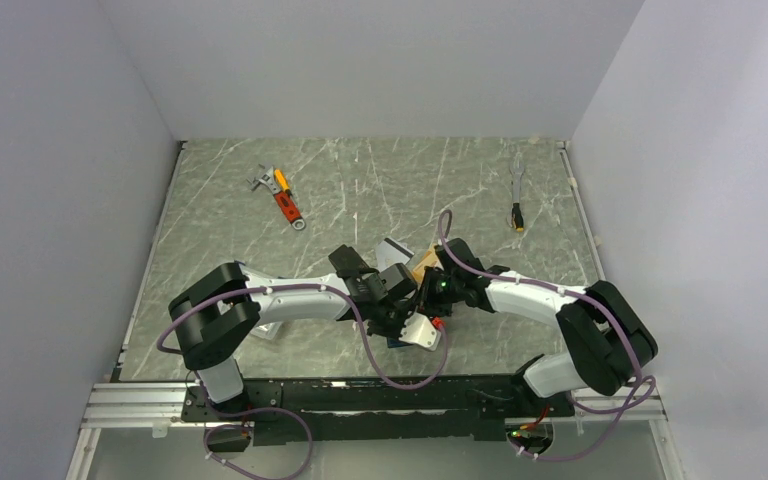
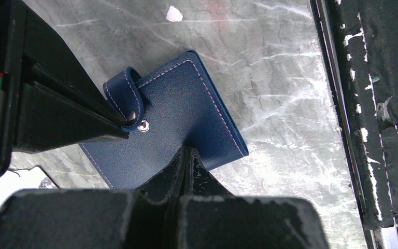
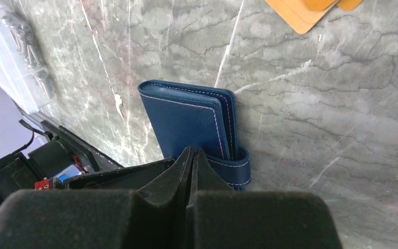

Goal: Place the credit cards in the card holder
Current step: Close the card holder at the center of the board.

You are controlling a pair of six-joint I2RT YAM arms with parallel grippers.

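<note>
- At the centre of the top view, we see both arms meeting low over the green marbled tabletop (image 1: 360, 190).
- Mid-frame in the left wrist view, the small navy-blue leather-look card holder (image 2: 186, 98) lies folded flat, its snap tab (image 2: 127, 88) curling over one edge.
- The left gripper (image 2: 187, 153) has its fingers pressed together, tips on the holder's lower edge.
- The right gripper (image 3: 193, 154) is likewise pressed together, touching the tab's end.
- In the upper right of the right wrist view, a thin orange-gold card (image 3: 290, 13) lies well apart.

Fingers (image 3: 179, 174) cover part of the card holder (image 3: 186, 116); orange pieces (image 3: 295, 13) run off-frame.
</note>
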